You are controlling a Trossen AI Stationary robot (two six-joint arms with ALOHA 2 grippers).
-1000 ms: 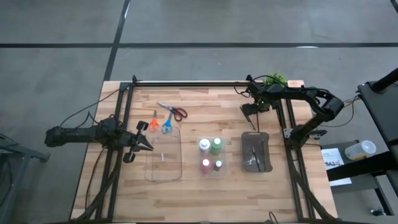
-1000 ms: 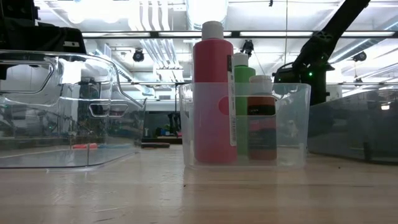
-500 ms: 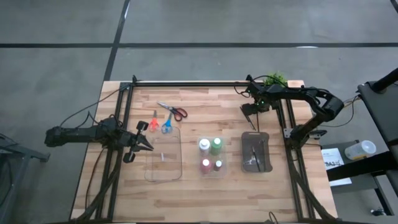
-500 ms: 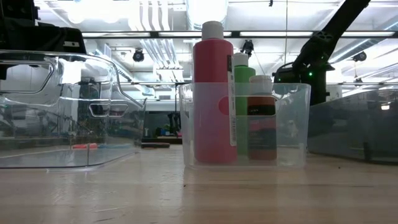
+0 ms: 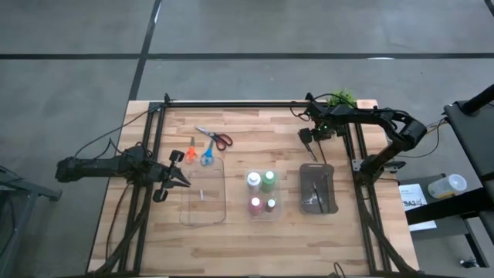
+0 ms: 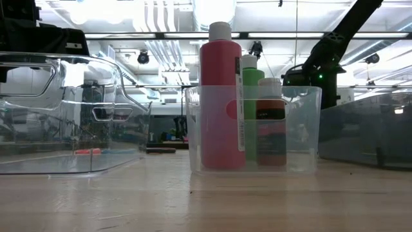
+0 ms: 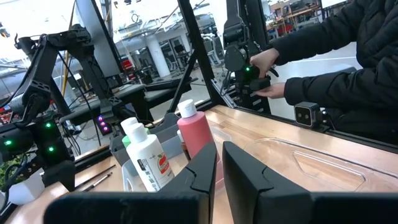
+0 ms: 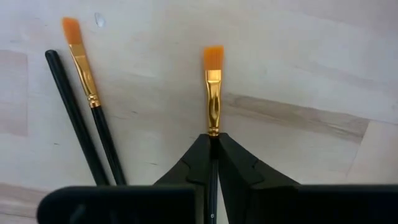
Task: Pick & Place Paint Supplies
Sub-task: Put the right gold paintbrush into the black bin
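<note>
- The right gripper (image 5: 306,139) is down at the table's far right part, just beyond the dark grey tray (image 5: 319,188); from above its fingers are too small to read.
- Only the right wrist view settles it: the two dark fingers (image 8: 233,162) are pinched together on a paintbrush (image 8: 213,87), whose gold ferrule and orange bristles stick out past the fingertips over the wood.
- The same view shows two more brushes on the table beside the held one: a second orange-tipped brush (image 8: 84,68) and a plain black handle (image 8: 74,121) close beside it. The high view does not resolve them.
- The left gripper (image 5: 180,177) sits at the near-left edge of the clear tray (image 5: 204,193). The left wrist view shows its fingers (image 7: 205,171) nearly together with a narrow gap and nothing between them.
- Ahead of that gripper, the left wrist view shows the red paint bottle (image 7: 196,134) and white paint bottle (image 7: 149,162) standing in a small clear bin; a person's hands (image 7: 264,62) hold a device beyond the table.
- From above, the bin holds four bottles, including the green paint bottle (image 5: 268,181).
- The low view adds the brownish paint bottle (image 6: 271,122), short, beside the tall red one.
- Just beyond the left gripper lie the orange scissors (image 5: 190,151) and blue scissors (image 5: 208,154); the red scissors (image 5: 215,137) lie farther on.
- A green potted plant (image 5: 340,99) stands at the far edge behind the right arm.
</note>
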